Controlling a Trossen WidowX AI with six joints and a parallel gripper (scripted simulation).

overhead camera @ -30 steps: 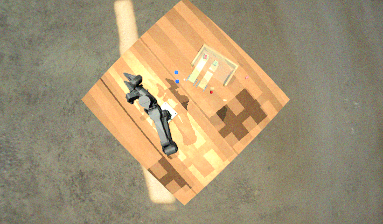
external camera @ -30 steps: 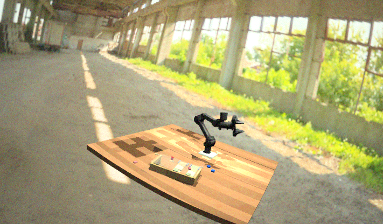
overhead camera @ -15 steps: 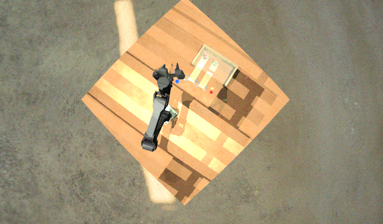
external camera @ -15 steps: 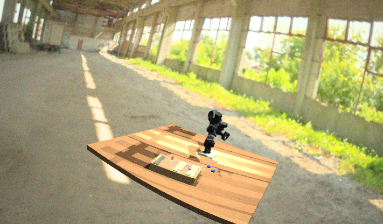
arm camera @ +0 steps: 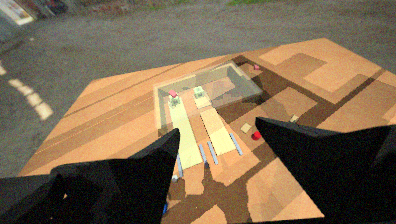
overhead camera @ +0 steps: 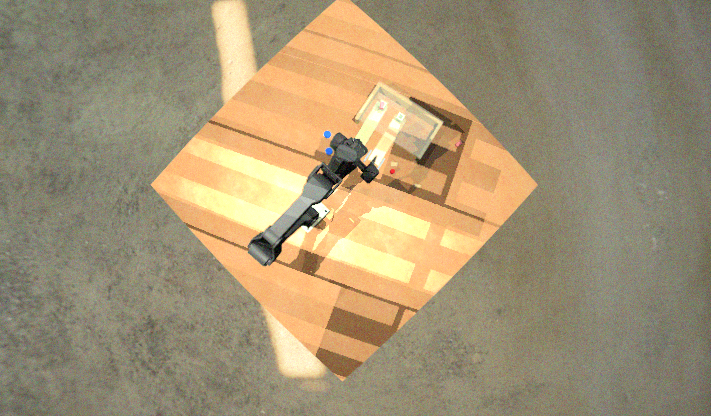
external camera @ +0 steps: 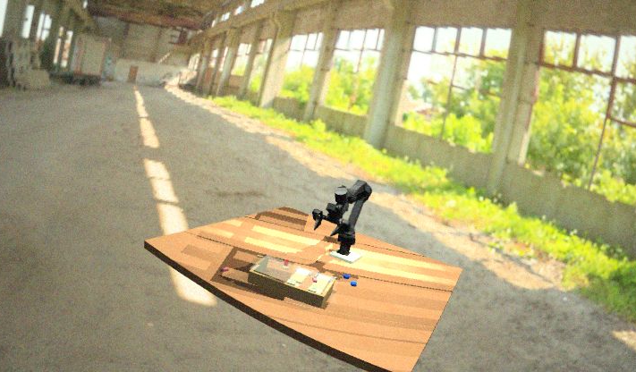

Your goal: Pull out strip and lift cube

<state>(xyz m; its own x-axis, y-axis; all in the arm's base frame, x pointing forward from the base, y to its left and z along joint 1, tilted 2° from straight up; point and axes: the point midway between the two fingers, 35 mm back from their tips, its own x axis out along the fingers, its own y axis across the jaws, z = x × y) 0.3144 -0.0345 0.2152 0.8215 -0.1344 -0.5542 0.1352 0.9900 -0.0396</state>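
Note:
Two pale strips run out from under a clear-topped box [overhead camera: 429,143] [external camera: 287,288]. The left strip [arm camera: 186,137] in the wrist view looks unbroken. It has a pale green cube [arm camera: 174,102] at its far end, with a small pink piece [arm camera: 173,93] [overhead camera: 381,104] at the cube. The right strip [arm camera: 218,134] shows a thin dark break across it near the box's front. Another pale green cube [arm camera: 199,91] [overhead camera: 400,117] is at its far end. No label can be read on either cube. My gripper [arm camera: 216,126] [external camera: 324,232] is open and empty, high above the table in front of the box.
Blue-grey rails [arm camera: 236,144] flank the strips' near ends. Two blue discs [overhead camera: 327,134] [external camera: 353,283] lie beside the box. A red piece [arm camera: 256,135] [overhead camera: 392,171] and small pale pieces [arm camera: 246,128] lie right of the strips. A pink piece [overhead camera: 458,144] [external camera: 224,269] lies beyond the box's other side.

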